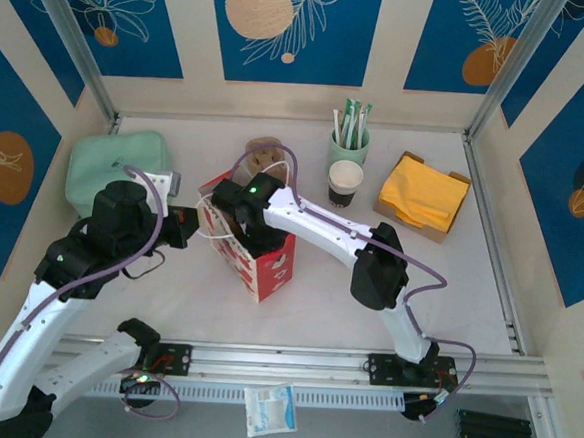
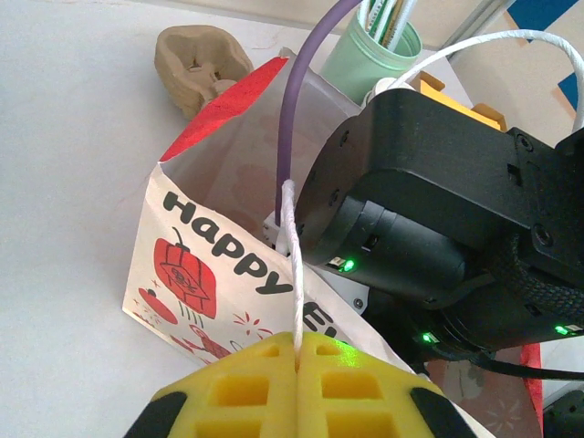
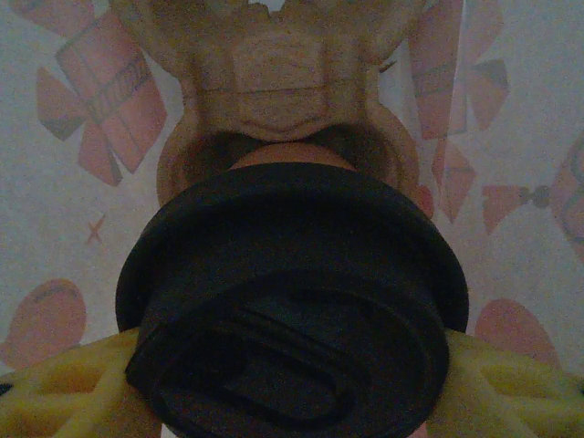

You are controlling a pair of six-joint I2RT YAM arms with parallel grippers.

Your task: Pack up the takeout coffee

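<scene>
Left end effector [image 2: 297,360] pressed together on the white string handle [image 2: 290,265] of the red paper bag [image 1: 269,263]. Right end effector [image 3: 292,383] down inside the bag, pinching the takeout coffee's black lid [image 3: 292,274] by its sides. Another cup [image 1: 345,183] stands upright on the desk [image 1: 363,313] behind the bag, just beside the green cup of sticks [image 1: 348,143], untouched.

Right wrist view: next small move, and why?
Probably ease the right tool a little lower: it grips the black round plastic lid inside the red-and-white paper bag, the tan moulded-pulp cup holder beyond it, while the left tool pinches the white string handle.
</scene>
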